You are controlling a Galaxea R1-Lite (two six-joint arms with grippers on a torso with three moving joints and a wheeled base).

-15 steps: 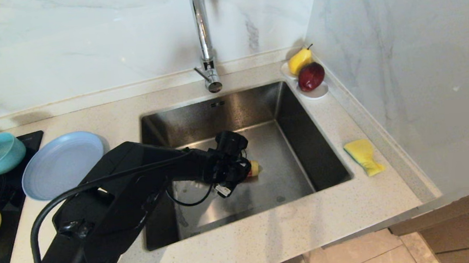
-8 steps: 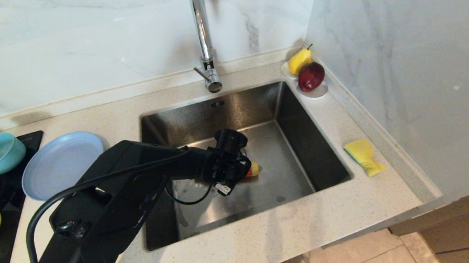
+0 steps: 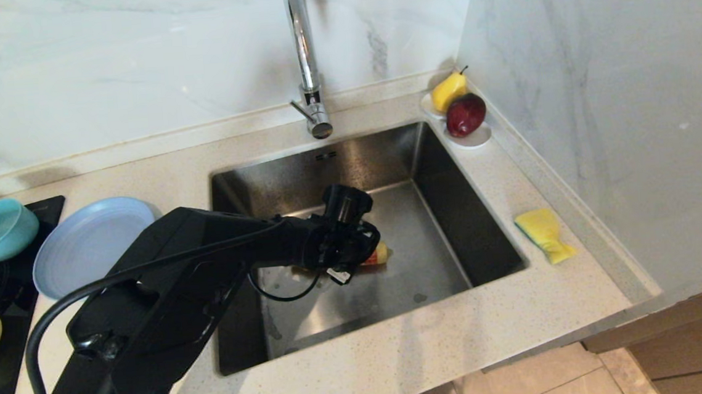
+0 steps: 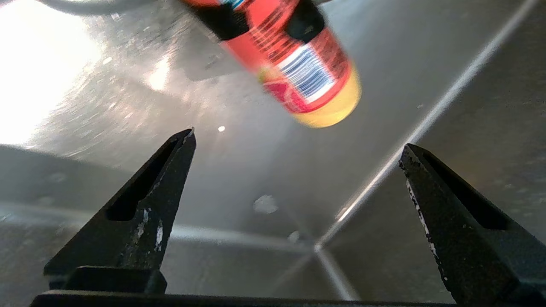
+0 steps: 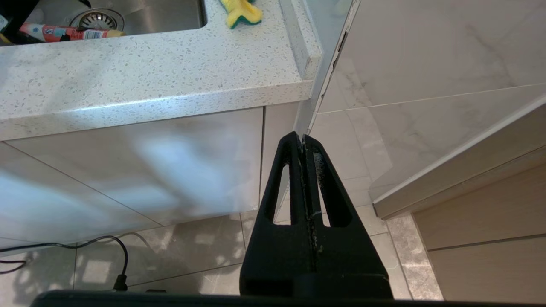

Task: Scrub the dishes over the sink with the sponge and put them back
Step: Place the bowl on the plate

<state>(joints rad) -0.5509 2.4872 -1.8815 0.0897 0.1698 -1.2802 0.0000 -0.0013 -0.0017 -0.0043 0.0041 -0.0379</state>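
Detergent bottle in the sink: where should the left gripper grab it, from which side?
Judging by its pose, grip the detergent bottle across its round body, coming from above: it lies flat on the sink floor. The left gripper is open beside it.

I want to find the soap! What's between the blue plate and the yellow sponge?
In the head view, the sink lies between the plate and the sponge. Inside it are the left end effector, open, and the detergent bottle.

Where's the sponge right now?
In the head view the sponge lies on the counter right of the sink, near the side wall, untouched by either gripper.
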